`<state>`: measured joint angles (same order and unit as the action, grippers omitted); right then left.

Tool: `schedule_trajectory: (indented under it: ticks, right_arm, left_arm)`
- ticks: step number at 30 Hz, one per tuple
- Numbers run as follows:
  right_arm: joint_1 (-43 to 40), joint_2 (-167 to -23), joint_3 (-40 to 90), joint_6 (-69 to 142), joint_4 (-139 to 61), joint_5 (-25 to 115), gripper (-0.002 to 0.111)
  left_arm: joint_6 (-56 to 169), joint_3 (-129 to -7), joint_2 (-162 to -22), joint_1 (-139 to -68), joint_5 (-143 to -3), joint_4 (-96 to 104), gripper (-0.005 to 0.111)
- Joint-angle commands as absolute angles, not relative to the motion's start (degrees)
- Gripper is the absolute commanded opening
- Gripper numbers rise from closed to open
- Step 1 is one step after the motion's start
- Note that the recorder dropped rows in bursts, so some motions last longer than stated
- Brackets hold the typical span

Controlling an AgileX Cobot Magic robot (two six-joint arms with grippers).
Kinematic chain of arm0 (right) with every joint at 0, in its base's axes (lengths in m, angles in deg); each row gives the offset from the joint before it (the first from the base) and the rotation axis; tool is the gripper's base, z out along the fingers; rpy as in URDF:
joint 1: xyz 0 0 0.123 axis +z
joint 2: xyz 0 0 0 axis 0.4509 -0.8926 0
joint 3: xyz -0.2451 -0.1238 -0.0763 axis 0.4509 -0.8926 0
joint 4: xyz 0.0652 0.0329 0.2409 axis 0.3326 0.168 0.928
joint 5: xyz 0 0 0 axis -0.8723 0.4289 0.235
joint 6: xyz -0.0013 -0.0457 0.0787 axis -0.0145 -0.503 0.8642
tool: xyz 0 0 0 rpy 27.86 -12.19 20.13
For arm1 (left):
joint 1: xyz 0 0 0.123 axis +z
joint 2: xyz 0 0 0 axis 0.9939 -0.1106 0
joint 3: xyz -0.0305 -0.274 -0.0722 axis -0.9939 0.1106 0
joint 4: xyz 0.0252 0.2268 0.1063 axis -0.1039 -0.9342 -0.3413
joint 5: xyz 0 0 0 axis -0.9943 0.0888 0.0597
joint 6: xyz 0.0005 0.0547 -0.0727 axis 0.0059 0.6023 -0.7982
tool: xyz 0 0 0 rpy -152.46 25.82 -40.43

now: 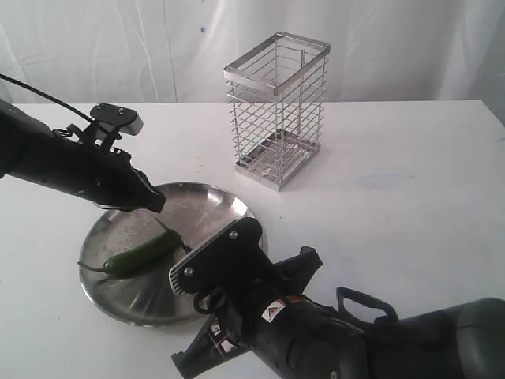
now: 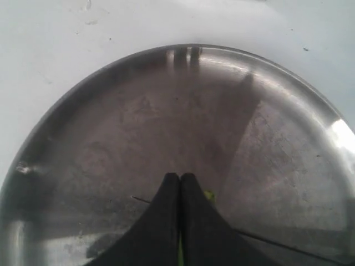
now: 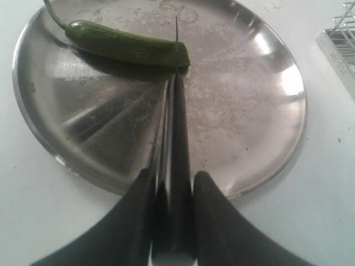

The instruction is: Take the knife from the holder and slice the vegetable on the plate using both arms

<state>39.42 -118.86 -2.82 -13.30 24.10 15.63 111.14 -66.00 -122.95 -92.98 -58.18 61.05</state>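
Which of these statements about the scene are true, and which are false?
1. The right gripper holds the knife. True.
2. The knife sits inside the holder. False: it is out of the holder, clamped in the right gripper, with its blade reaching over the plate.
3. The vegetable lies on the plate. True.
4. The left gripper is wide open. False: its fingers are pressed together above the plate.
5. The holder lies on its side. False: it stands upright on the table, apart from the plate.
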Motion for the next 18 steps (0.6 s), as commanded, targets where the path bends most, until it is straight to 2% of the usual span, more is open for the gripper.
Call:
schedule_trajectory:
  ticks: [1, 18]
  right_arm:
    - [39.5, -118.9, -3.2, -13.9, 24.4, 15.4, 0.000]
    - [39.4, -118.9, -3.2, -13.8, 24.4, 14.4, 0.000]
  left_arm:
    - [110.8, -66.3, -123.8, -93.0, -55.2, 62.3, 0.000]
    - [111.0, -66.3, -126.1, -93.0, -54.7, 62.5, 0.000]
